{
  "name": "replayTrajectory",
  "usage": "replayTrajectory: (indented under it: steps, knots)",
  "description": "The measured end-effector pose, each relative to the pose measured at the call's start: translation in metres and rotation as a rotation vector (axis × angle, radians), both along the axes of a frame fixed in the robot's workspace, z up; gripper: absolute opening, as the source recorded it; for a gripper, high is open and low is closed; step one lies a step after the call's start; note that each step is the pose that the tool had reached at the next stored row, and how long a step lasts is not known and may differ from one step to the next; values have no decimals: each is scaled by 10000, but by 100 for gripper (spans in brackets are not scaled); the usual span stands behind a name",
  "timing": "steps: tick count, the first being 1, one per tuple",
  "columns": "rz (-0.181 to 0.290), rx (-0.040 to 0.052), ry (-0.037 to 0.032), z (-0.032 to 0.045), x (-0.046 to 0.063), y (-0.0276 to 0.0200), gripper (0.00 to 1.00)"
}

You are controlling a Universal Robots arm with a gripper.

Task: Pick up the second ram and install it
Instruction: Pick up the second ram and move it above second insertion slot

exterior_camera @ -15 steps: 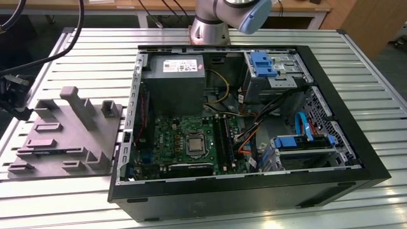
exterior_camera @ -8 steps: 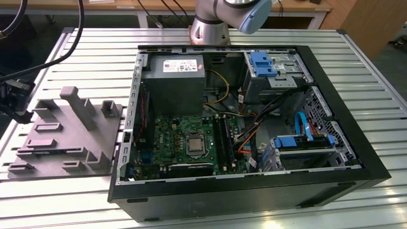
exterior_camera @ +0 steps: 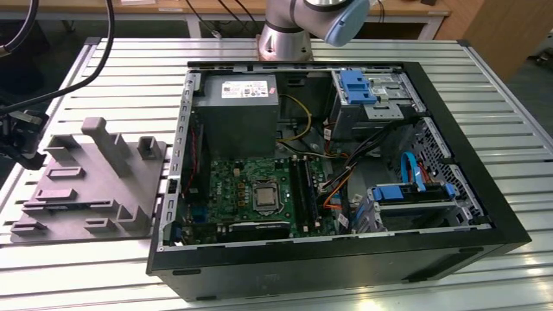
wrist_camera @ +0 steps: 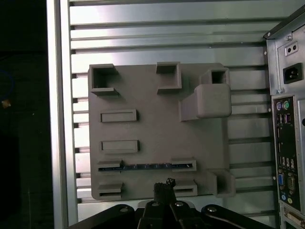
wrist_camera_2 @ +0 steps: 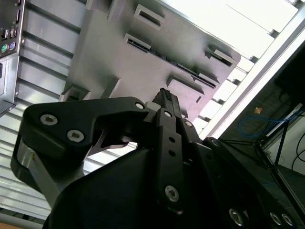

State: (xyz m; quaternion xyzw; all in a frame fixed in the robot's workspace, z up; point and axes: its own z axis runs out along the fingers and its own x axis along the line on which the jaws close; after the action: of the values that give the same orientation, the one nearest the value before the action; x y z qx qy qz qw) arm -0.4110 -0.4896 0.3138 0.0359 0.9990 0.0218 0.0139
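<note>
The gripper has its two fingers drawn together with nothing between them, and in both wrist views its tip hangs above the grey moulded tray, over the tray's edge and apart from the surface. The second ram, a thin dark stick, stands on its long edge in a long slot of that tray, one row of pockets in from the edge under the fingertips. In the second wrist view it shows as a dark line between two raised end blocks. In the exterior view the tray sits on the slatted aluminium table at 9 o'clock of the open computer case, just beside its wall. The stick is a bluish strip toward the tray's 7 o'clock corner. Inside the case the motherboard lies flat, with the black memory sockets at its 3 o'clock side, well apart from the tray.
</note>
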Motion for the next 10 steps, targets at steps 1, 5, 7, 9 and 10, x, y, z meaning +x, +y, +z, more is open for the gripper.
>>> replayTrajectory:
  steps: [1, 5, 7, 9, 10]
  knots:
    - [0, 0, 0, -1, 0, 0, 10]
    - [0, 0, 0, -2, 0, 0, 10]
    - [0, 0, 0, -3, 0, 0, 10]
    - [11, 0, -1, -4, 0, 0, 10]
    - [67, 0, -1, -5, 0, 0, 10]
